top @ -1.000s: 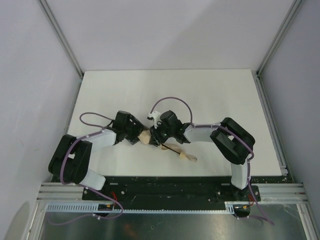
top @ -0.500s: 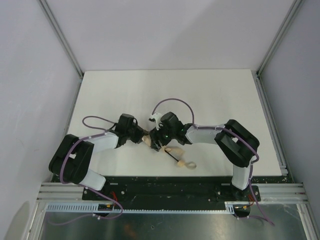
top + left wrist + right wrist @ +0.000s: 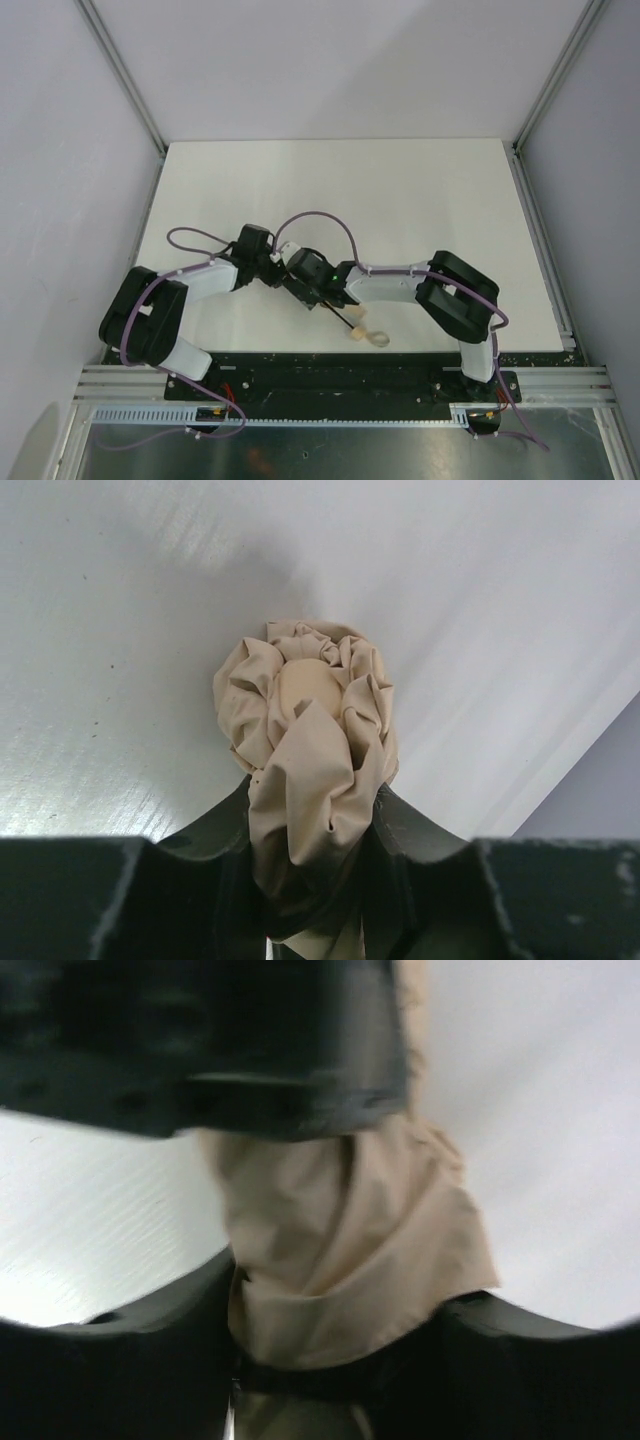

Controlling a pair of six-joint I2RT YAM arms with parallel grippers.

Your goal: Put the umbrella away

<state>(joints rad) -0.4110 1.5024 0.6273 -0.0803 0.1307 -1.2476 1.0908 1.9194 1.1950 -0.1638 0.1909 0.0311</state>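
- We see the umbrella (image 3: 315,770) folded up at the near middle of the white counter (image 3: 420,190), between the left arm (image 3: 205,280) and the right arm (image 3: 390,285).
- Its tan handle (image 3: 356,336) rests on the counter close to the near edge, with the loop strap (image 3: 379,339) lying just to its right.
- The thin black shaft (image 3: 344,317) runs from the handle up and to the left, passing under the right arm's wrist.
- The beige canopy (image 3: 340,1250) is bunched into a crumpled wad, and its round tan tip cap (image 3: 305,690) faces the left wrist camera.
- The left jaws are drawn in on the canopy fabric and pinch it from both sides just behind that cap.
- The right jaws stand to either side of a fold of the same fabric. That view is blurred, so we cannot tell whether they press the cloth or only flank it.
- From above, the two wrists meet head to head and hide the canopy between them.
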